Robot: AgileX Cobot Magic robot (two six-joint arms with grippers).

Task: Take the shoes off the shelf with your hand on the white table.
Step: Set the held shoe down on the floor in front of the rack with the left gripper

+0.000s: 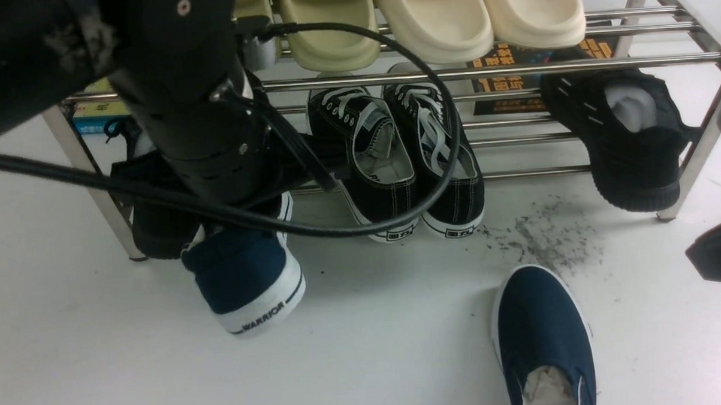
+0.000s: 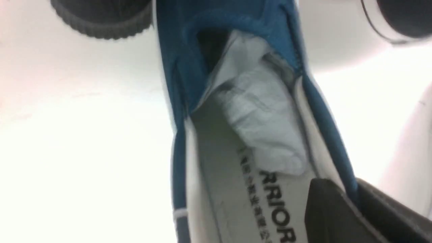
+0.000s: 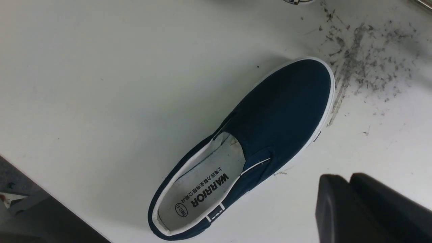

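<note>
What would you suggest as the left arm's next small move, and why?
Probably draw the held navy shoe back toward the robot, away from the shelf. The left tool grips its side wall, its heel is tilted just in front of the shelf, and its mate already lies flat on the white table.

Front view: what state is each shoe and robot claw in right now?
Left gripper: shut on the gripped navy shoe's side.
Gripped navy shoe: tilted, heel out, at the shelf front.
Free navy shoe: flat on the white table.
Right gripper: fingers together, empty.
Black lace-ups: on the shelf's lower tier.
</note>
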